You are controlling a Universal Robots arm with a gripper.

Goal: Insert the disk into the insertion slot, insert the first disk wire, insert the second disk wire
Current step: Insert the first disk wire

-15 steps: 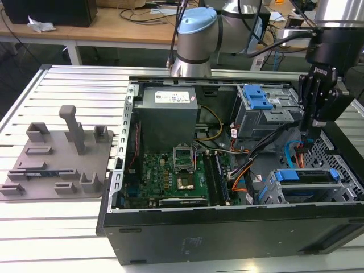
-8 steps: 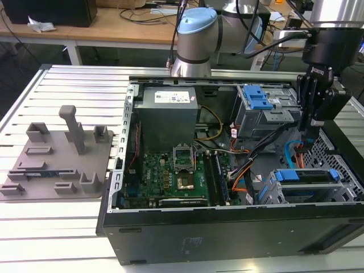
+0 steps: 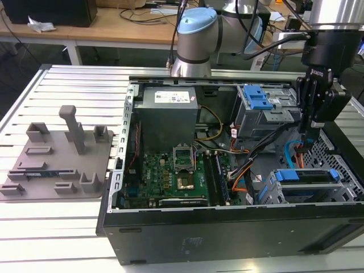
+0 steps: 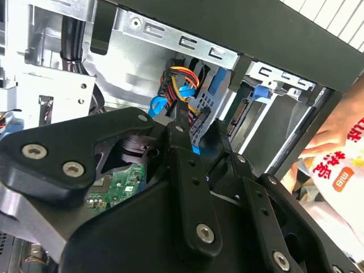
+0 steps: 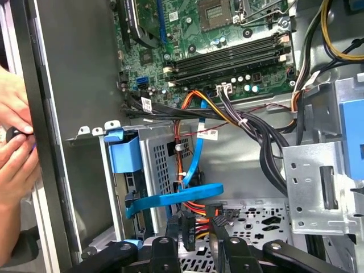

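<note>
Fingers (image 5: 219,227) of the gripper (image 5: 193,228) stand nearly together, pinching the black plug of the multicoloured disk wire (image 5: 193,211), whose red, orange and yellow strands rise from it. In the exterior view the gripper (image 3: 310,139) hangs low inside the open computer case (image 3: 227,239), which lies on the slotted table (image 3: 57,227) beside a grey fixture plate (image 3: 57,159).

Within the case sit the power supply (image 3: 168,114), the motherboard (image 3: 170,176) and the taller cage with a blue latch (image 3: 261,111).

The insertion slot (image 3: 341,196) is in the corner at the exterior view's lower right. The disk (image 3: 307,176) stands on edge inside it, and the visible blue edge of its carrier runs left to right across that view. Its wired end faces the case's open middle.

In the first wrist view the disk (image 5: 122,151) is seen edge-on beside the slot's perforated wall (image 5: 165,165). The blue disk wire (image 5: 182,198) crosses flat just above the held plug. Its black end lies against the disk, but I cannot tell whether it is seated.

A bundle of black cables (image 5: 256,136) sweeps past near the gripper. A person's hand (image 5: 14,153) rests at the outer wall of the case.
</note>
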